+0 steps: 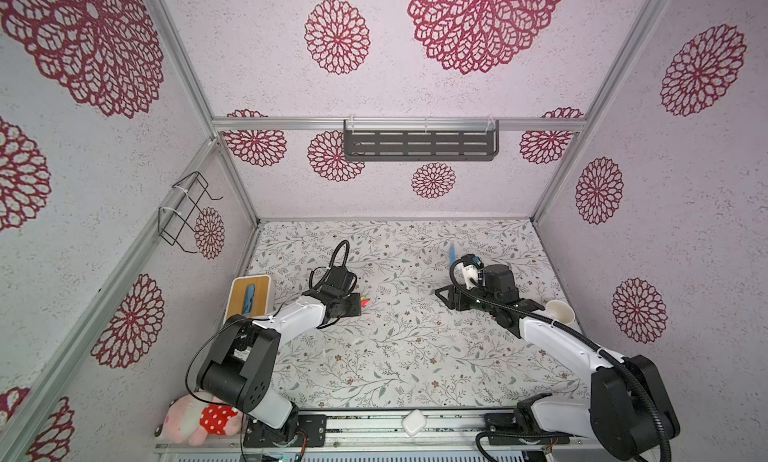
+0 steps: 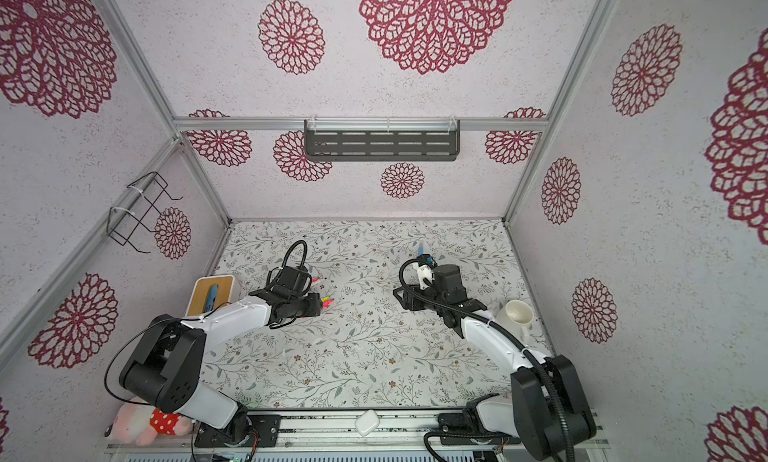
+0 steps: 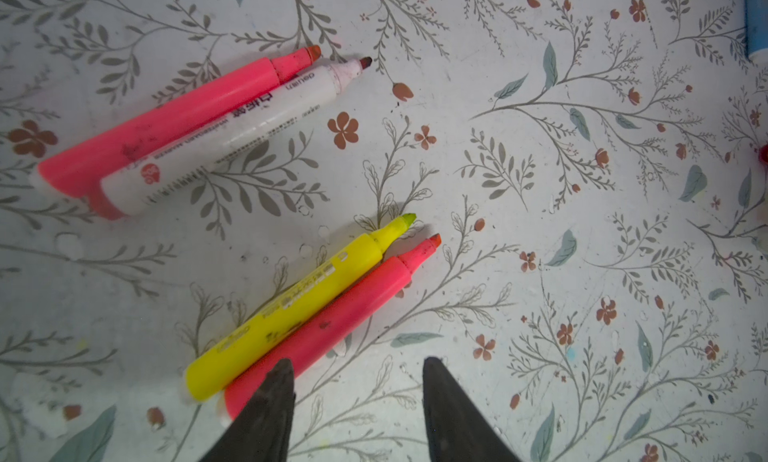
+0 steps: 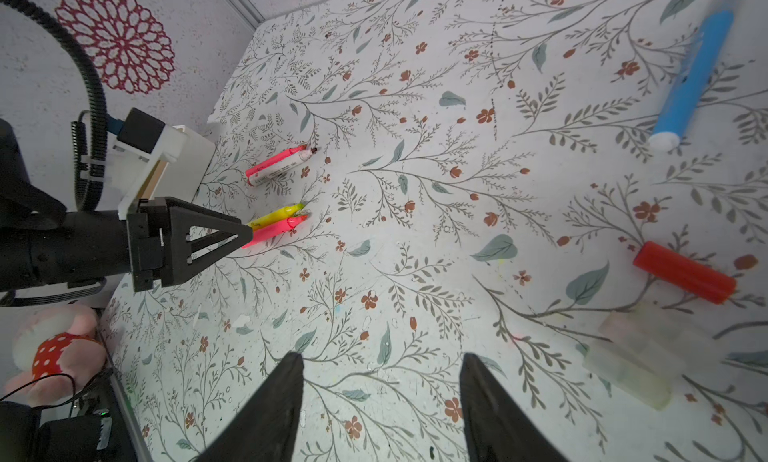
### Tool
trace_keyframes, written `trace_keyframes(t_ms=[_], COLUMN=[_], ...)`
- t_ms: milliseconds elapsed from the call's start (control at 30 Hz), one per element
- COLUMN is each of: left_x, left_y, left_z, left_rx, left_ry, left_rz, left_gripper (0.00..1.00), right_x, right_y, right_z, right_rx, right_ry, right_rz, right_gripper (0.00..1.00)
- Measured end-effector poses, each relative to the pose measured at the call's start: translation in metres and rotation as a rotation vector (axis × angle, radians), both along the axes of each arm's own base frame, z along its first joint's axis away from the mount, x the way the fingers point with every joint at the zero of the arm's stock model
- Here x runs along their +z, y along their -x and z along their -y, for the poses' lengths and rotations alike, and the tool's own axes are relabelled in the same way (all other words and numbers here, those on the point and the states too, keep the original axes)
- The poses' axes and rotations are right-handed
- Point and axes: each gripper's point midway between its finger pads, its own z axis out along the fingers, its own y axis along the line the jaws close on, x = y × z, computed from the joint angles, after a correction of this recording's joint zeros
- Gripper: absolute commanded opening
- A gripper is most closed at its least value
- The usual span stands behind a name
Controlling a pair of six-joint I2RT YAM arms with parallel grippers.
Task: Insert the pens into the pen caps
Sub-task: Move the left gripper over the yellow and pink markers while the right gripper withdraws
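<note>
The left end effector (image 3: 358,359) is seen with its jaws parted partway and nothing gripped. Only bare tabletop (image 3: 540,190) shows in the gap. One of its fingers (image 3: 270,402) overlaps the rear end of a pink pen (image 3: 332,318), though contact cannot be judged. That pen is laid side by side with a yellow pen (image 3: 299,302), the two touching, both uncapped and with their tips pointed the same way. Near this pair, a second pink pen (image 3: 166,119) and a white marker (image 3: 232,136) are laid touching along their length, also uncapped.

The right end effector (image 4: 382,354) likewise stands open with nothing between its jaws. It is positioned over the tabletop, well apart from both pairs of pens. Near it a red pen cap (image 4: 683,273) is laid on its side. Just beside that cap, a cluster of pale translucent pen caps (image 4: 636,356) is found; their number cannot be made out. Farther off, a blue pen (image 4: 690,82) is laid alone, apart from the caps.

In the top right view the two pairs of pens are seen left of the tabletop's middle, and in both top views the blue pen toward the far side by the right arm. A box with a wooden lid (image 1: 249,294) is placed at the tabletop's left edge, and a white mug (image 1: 561,312) at its right edge. A plush toy (image 1: 195,418) is seen by the left arm's base.
</note>
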Motion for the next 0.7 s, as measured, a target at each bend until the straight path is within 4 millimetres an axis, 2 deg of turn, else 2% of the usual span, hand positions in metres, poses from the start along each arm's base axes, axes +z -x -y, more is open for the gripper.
trace_keyframes(t_ms=[167, 700], left_x=[-0.005, -0.005], left_y=[-0.002, -0.007], left_z=[0.001, 0.002], left_rx=[-0.011, -0.036], left_ry=[-0.013, -0.031], left_rz=[-0.009, -0.004], left_gripper=[0.52, 0.49], right_x=[-0.010, -0.012], right_y=[0.006, 0.010], right_z=[0.001, -0.002], right_rx=[0.005, 0.012], right_ry=[-0.002, -0.026], right_rz=[-0.028, -0.033], right_gripper=[0.62, 0.61])
